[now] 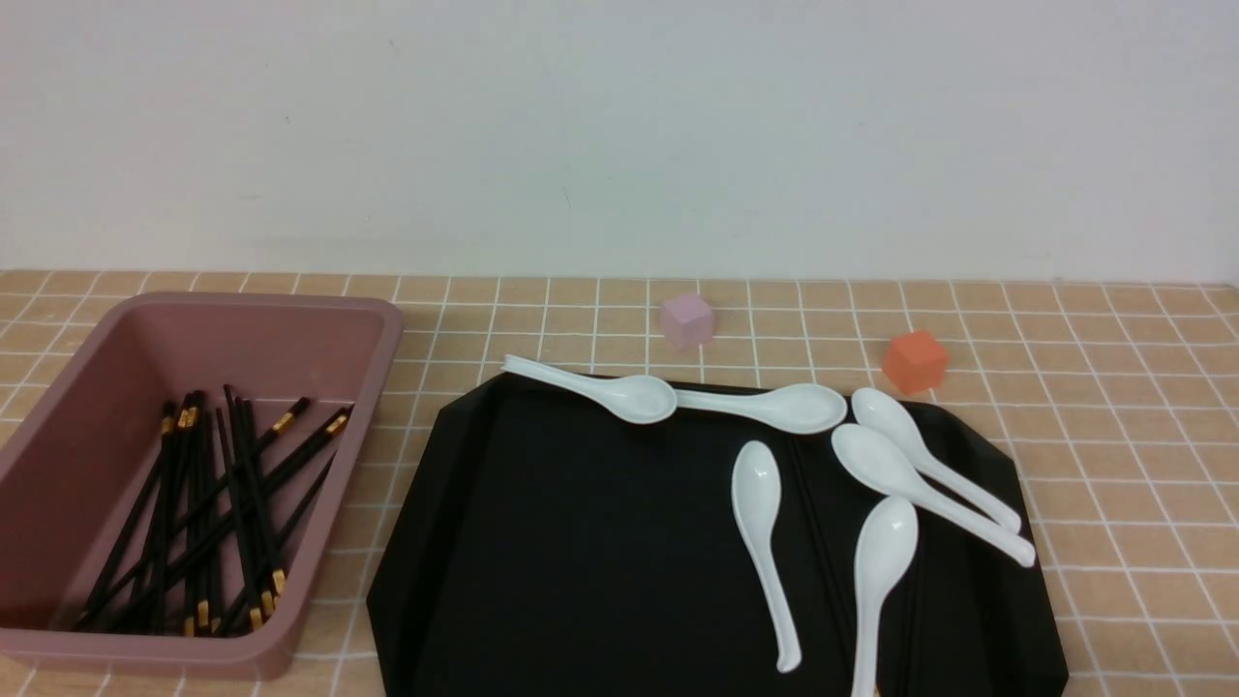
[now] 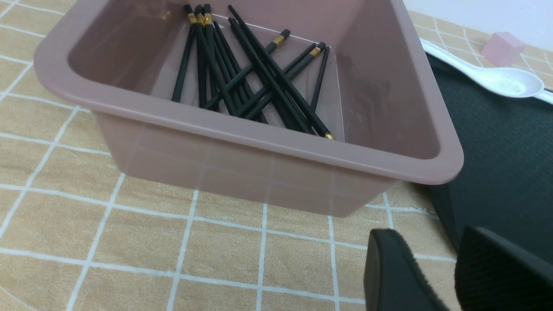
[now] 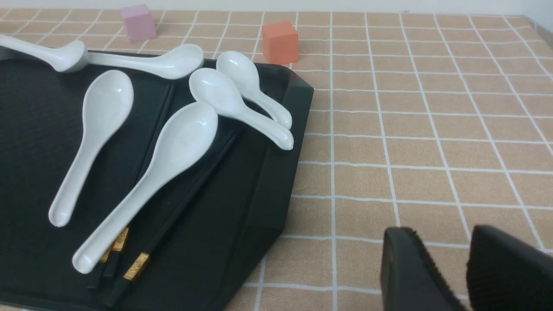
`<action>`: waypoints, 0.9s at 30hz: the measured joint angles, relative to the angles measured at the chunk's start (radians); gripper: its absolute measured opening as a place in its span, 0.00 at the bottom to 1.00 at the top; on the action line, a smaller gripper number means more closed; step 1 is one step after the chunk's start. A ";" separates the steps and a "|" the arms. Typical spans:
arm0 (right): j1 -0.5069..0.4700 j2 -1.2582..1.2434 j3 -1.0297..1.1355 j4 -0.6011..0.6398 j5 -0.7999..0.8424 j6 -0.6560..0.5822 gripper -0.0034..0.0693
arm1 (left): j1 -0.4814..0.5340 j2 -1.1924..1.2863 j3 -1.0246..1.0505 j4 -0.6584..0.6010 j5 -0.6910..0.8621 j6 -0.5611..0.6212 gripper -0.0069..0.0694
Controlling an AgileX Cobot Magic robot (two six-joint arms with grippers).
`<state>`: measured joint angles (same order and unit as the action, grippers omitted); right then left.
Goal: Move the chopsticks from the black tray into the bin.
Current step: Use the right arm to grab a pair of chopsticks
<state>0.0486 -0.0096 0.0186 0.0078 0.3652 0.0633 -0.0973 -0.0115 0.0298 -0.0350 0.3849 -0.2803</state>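
Observation:
The black tray (image 1: 581,542) lies at centre right. A few chopsticks (image 3: 173,216) lie on its right part under white spoons (image 3: 173,151), gold bands toward the near edge; in the front view they (image 1: 823,552) barely show. The pink bin (image 1: 290,319) stands to the tray's left and holds several chopsticks (image 1: 208,513). The left wrist view shows them (image 2: 250,73) inside the bin (image 2: 259,142). My left gripper (image 2: 432,242) is open and empty above the cloth, near the bin's near corner. My right gripper (image 3: 445,239) is open and empty, right of the tray. Neither gripper shows in the front view.
Several white spoons (image 1: 760,523) lie on the tray's far and right parts; two rest on the far rim. A pink cube (image 1: 687,320) and an orange cube (image 1: 914,360) stand behind the tray. The table has a tan checked cloth; a white wall is behind.

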 joint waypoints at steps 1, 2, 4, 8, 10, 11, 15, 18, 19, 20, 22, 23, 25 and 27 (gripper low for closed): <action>0.000 0.000 0.000 0.000 0.000 0.000 0.37 | 0.000 0.000 0.000 0.000 0.000 0.000 0.40; 0.000 0.000 0.000 0.000 0.000 0.000 0.37 | 0.000 0.000 0.000 0.000 0.000 0.000 0.40; 0.000 0.000 0.000 0.000 0.000 0.000 0.37 | 0.000 0.000 0.000 0.000 0.000 0.000 0.40; 0.000 0.000 0.000 0.000 0.000 0.000 0.37 | 0.000 0.000 0.000 0.000 0.000 0.000 0.40; 0.000 0.000 0.000 -0.001 0.000 0.000 0.37 | 0.000 0.000 0.000 0.000 0.000 0.000 0.40; 0.000 0.000 0.000 -0.001 -0.001 0.000 0.37 | 0.000 0.000 0.000 0.000 0.000 0.000 0.40; 0.000 0.000 0.004 0.094 -0.046 0.063 0.38 | 0.000 0.000 0.000 0.000 0.000 0.000 0.40; 0.000 0.000 0.006 0.309 -0.114 0.203 0.38 | 0.000 0.000 0.000 0.000 0.000 0.000 0.40; 0.000 0.000 0.006 0.373 -0.133 0.242 0.38 | 0.000 0.000 0.000 0.000 0.000 0.000 0.40; 0.000 0.000 0.006 0.459 -0.155 0.293 0.38 | 0.000 0.000 0.000 0.000 0.000 0.000 0.40; 0.000 0.000 0.006 0.570 -0.177 0.347 0.38 | 0.000 0.000 0.000 0.000 0.000 0.000 0.40; 0.000 0.000 0.006 0.604 -0.185 0.357 0.38 | 0.000 0.000 0.000 0.000 0.000 0.000 0.40; 0.000 0.000 0.006 0.658 -0.193 0.373 0.38 | 0.000 0.000 0.000 0.000 0.000 0.000 0.40; 0.000 0.000 0.006 0.678 -0.196 0.375 0.38 | 0.000 0.000 0.000 0.000 0.000 0.000 0.40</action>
<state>0.0486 -0.0096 0.0244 0.6860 0.1697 0.4384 -0.0973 -0.0115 0.0298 -0.0350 0.3849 -0.2803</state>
